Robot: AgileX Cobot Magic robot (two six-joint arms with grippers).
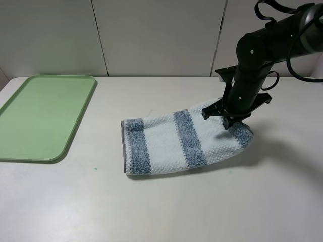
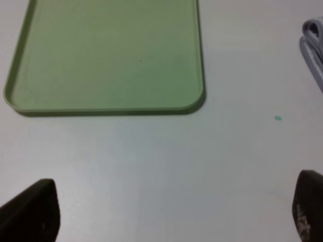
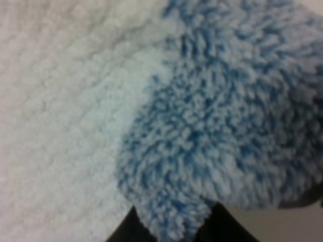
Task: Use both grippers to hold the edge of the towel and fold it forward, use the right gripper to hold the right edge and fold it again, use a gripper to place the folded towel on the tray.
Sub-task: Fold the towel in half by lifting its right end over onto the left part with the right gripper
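Where the right end of the towel lifts off the white bench, the right claw is pinched shut on it, its black arm coming down from the upper right of the exterior high view. The towel lies folded into a long band near the middle of the bench, with blue-grey stripes crossing its white pile and a thin grey hem along its left end. That left end rests flat, while the gripped end is pulled up into a peak. In the right wrist view a tuft of blue pile sits squeezed between the dark fingertips. The pale green tray lies at the left edge of the bench, well apart from the towel. The left claw hangs over the bench near a corner of the tray, its fingers spread wide and gripping nothing. A tiny green speck marks the bench between tray and towel.
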